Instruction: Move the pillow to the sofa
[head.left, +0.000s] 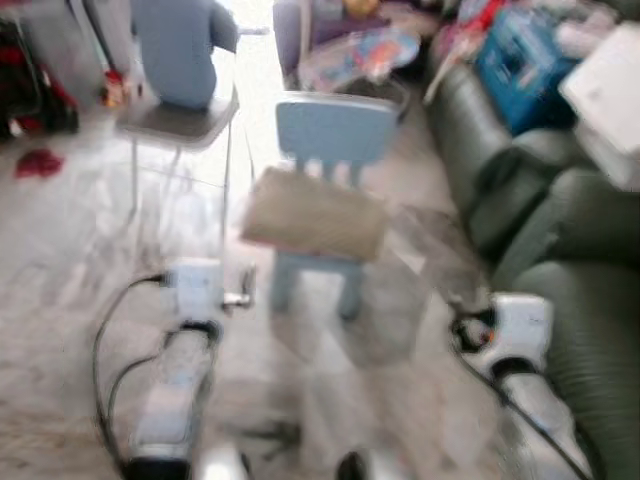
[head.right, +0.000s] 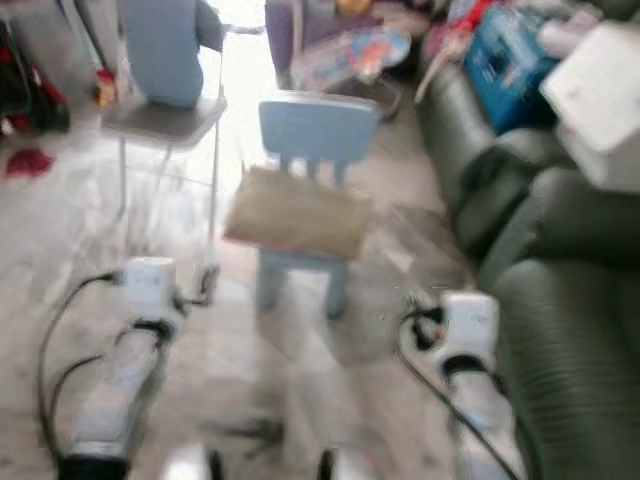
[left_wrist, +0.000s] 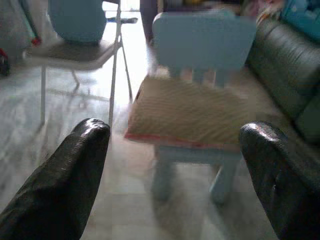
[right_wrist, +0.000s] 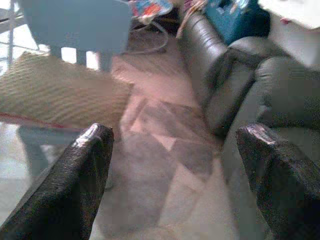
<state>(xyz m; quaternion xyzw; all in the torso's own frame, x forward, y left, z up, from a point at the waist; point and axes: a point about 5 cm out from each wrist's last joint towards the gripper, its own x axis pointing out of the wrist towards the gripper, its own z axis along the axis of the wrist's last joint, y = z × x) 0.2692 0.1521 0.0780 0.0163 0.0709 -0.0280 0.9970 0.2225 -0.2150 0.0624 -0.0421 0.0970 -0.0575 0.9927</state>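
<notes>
Approach was the step in hand: nothing had been grasped, and the head views were blurred, which suggested the robot was walking. The tan pillow (head.left: 315, 212) lay flat on the seat of a small light-blue child's chair (head.left: 335, 130), overhanging the seat at its front edge, with a red trim line along its near side in the left wrist view. The dark green leather sofa (head.left: 570, 290) ran along the robot's right side, its far end piled with a blue box (head.left: 525, 62) and a white box (head.left: 610, 85).

Both arms were held forward and low. The left gripper (left_wrist: 172, 165) pointed straight at the pillow with its fingers (left_wrist: 75, 175) spread wide and nothing between them. The right gripper (right_wrist: 172, 170) was likewise released and empty, aimed at the floor between chair and sofa, the pillow's corner off to one side of its view.

A folding chair (head.left: 180, 120) carrying a blue bundle (head.left: 175, 45) stood to the left of the child's chair, near it.

The next move probably called for closing the remaining gap, then bringing both grippers to the pillow's opposite sides, since it looked too broad and soft for one gripper alone.
</notes>
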